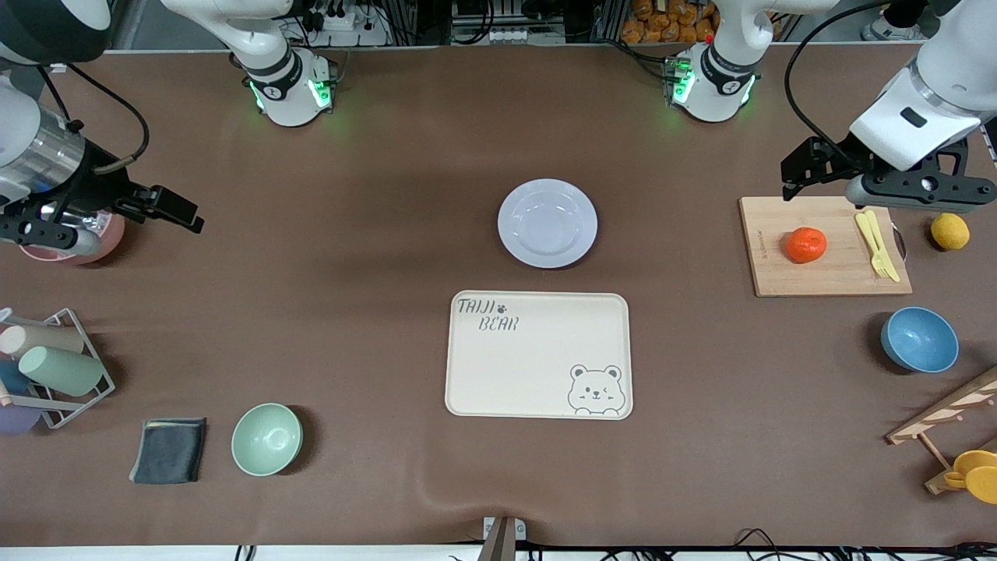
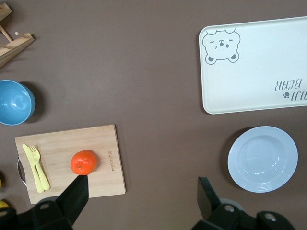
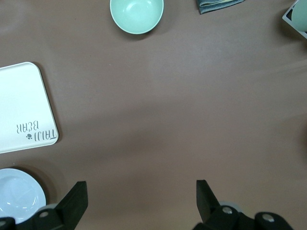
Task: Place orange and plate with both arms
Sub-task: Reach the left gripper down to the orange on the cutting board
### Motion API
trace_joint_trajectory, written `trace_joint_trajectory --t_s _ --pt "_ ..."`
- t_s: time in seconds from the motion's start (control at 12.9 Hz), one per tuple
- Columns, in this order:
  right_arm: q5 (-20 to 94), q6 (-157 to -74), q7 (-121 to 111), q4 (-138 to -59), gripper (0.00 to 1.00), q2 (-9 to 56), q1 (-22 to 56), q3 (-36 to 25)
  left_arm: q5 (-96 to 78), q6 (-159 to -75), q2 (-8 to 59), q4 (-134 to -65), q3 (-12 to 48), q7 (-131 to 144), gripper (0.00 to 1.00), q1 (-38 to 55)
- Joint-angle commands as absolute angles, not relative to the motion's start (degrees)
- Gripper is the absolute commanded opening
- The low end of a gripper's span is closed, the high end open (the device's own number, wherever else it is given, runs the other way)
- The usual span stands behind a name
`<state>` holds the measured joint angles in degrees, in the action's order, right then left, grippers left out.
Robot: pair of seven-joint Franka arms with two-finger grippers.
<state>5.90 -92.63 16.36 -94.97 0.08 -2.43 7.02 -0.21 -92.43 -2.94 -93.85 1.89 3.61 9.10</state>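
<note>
The orange (image 1: 805, 245) lies on a wooden cutting board (image 1: 826, 274) toward the left arm's end of the table. It also shows in the left wrist view (image 2: 83, 162). The pale plate (image 1: 547, 223) sits empty mid-table, just farther from the front camera than the cream bear tray (image 1: 537, 354). The plate also shows in the left wrist view (image 2: 262, 158) and partly in the right wrist view (image 3: 19, 194). My left gripper (image 1: 794, 181) hangs open and empty over the board's edge. In its wrist view (image 2: 143, 191) one finger is near the orange. My right gripper (image 1: 183, 214) is open and empty (image 3: 141, 194) over bare table.
A yellow fork and knife (image 1: 876, 243) lie on the board. A lemon (image 1: 949, 231), a blue bowl (image 1: 919, 339) and a wooden rack (image 1: 946, 436) are near it. A mint bowl (image 1: 266, 439), dark cloth (image 1: 169, 449), cup rack (image 1: 54, 374) and pink bowl (image 1: 105, 238) are at the right arm's end.
</note>
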Motion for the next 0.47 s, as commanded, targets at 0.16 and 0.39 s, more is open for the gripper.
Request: trace_joint_trajectory --t_s 0.16,0.39 --pt "5.5 -92.5 17.2 -95.1 1.0 -0.9 -2.5 7.6 -0.9 -91.1 -2.5 -92.5 1.7 4.0 1.0 9.1" --pt "5.4 -92.5 17.1 -95.1 1.0 -0.9 -2.5 7.6 -0.7 -91.1 -2.5 -92.4 1.7 4.2 1.0 9.2"
